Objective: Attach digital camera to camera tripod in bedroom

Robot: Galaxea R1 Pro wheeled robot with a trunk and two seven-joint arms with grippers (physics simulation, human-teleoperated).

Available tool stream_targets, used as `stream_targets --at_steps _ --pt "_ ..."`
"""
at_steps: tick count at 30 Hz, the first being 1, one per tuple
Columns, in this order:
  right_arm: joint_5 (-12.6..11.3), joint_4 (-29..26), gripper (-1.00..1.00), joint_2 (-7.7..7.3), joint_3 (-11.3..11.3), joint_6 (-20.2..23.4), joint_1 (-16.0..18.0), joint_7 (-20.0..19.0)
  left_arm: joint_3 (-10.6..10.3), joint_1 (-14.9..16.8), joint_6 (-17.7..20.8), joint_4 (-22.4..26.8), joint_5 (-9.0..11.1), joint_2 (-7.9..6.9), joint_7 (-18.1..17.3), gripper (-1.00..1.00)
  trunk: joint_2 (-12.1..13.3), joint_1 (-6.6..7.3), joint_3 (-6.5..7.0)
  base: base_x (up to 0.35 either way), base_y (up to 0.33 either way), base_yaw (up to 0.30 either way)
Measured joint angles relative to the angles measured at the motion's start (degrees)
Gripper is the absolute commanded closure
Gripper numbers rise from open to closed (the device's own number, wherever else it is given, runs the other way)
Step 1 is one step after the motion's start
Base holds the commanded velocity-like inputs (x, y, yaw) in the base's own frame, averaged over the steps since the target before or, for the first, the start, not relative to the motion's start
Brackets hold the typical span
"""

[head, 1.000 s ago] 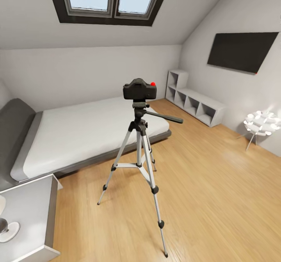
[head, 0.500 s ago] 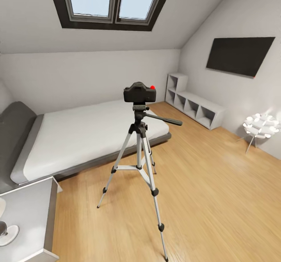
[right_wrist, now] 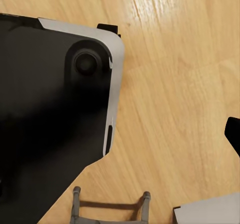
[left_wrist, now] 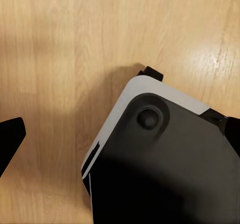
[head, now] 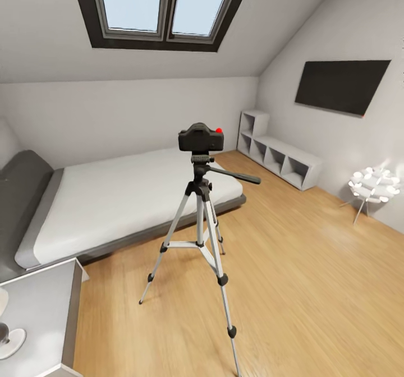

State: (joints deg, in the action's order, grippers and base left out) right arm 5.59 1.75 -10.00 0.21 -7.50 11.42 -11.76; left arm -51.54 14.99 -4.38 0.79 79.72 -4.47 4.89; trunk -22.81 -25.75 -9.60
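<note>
- At the lower left of the head view, the corner of a grey bedside cabinet (head: 39, 309) was seen, nearest the camera.
- In both wrist views, a dark robot base with a pale edge (left_wrist: 165, 159) was seen over the light wood plank floor (head: 314, 265). A black fingertip (left_wrist: 10, 139) was cut by the frame edge in the left wrist view, another (right_wrist: 234, 131) in the right; whether either gripper was spread or closed could not be told, and nothing was seen held.
- At mid-frame, the tall silver-legged camera tripod with black joints and pan handle (head: 201, 220) was stood on splayed legs, judged to steady it.
- The small black digital camera with a red dot (head: 202, 138) was seated on the tripod head, level, so the attachment was judged done.
- Behind, a low grey-framed bed with a white mattress (head: 112, 197) was set along the wall.
- Farther right, white cube shelves (head: 278, 155) and a dark wall panel (head: 341, 86) were placed.
- No legible writing was found.
</note>
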Motion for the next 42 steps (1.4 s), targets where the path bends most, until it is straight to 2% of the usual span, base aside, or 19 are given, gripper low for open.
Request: stream_targets --at_steps 8,21,42 --pt "0.0 0.0 -1.0 0.02 0.0 0.0 0.0 0.2 0.0 0.0 0.0 0.0 0.0 0.0 0.0 -1.0 0.0 0.0 0.74 0.0 0.0 0.0" --pt "0.1 0.0 -1.0 0.16 0.1 -0.1 0.0 2.6 0.0 0.0 0.0 0.0 0.0 0.0 0.0 -1.0 0.0 0.0 1.94 0.0 0.0 0.0" --pt "0.2 0.0 -1.0 0.15 0.1 -0.1 0.0 2.8 0.0 0.0 0.0 0.0 0.0 0.0 0.0 -1.0 0.0 0.0 3.89 0.0 0.0 0.0"
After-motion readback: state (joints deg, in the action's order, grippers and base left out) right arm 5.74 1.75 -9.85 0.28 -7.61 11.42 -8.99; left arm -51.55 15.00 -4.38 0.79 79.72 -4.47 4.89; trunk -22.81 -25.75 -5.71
